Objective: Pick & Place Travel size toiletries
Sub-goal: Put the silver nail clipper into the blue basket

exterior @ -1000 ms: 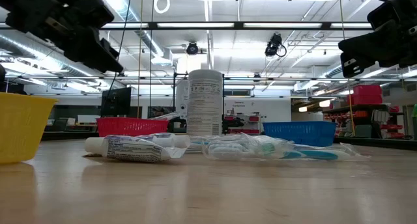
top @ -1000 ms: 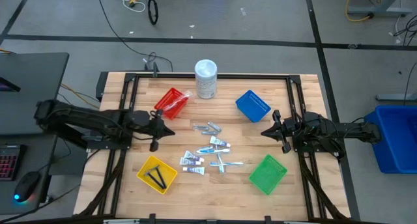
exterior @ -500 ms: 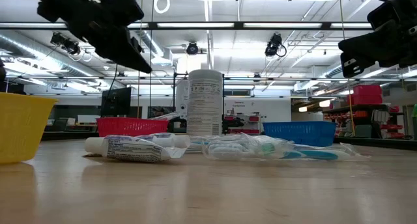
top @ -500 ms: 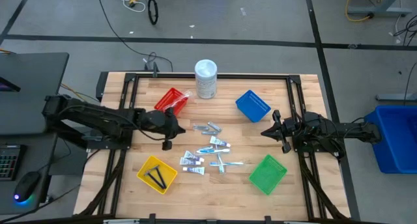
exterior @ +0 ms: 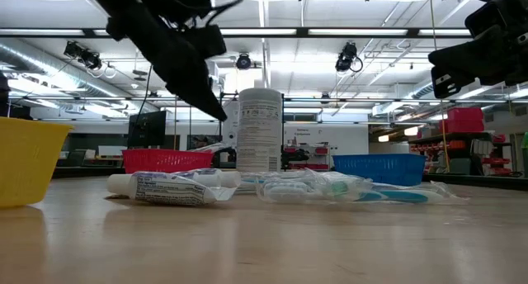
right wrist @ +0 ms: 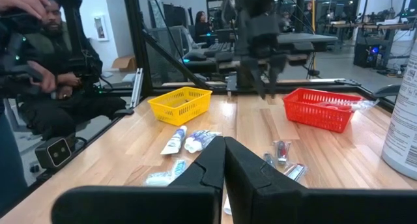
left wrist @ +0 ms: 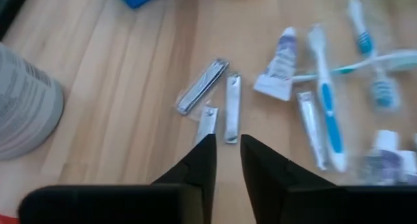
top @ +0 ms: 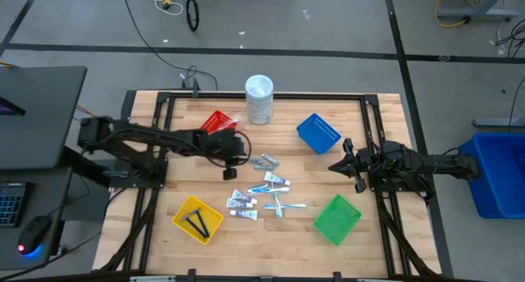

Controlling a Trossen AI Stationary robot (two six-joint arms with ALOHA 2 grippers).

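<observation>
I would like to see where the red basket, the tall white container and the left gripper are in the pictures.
red basket (top: pixel 215 126), high view, on its mesh bottom.
tall white container (exterior: pixel 259 129), low view, on the printed label.
left gripper (left wrist: pixel 226 160), left wrist view, on the gap between its fingertips.

A grey concrete floor crossed by dark tape lines surrounds the light wooden table — black cables trail across it. Long fluorescent ceiling lights run overhead; a seated person waits beyond.
</observation>
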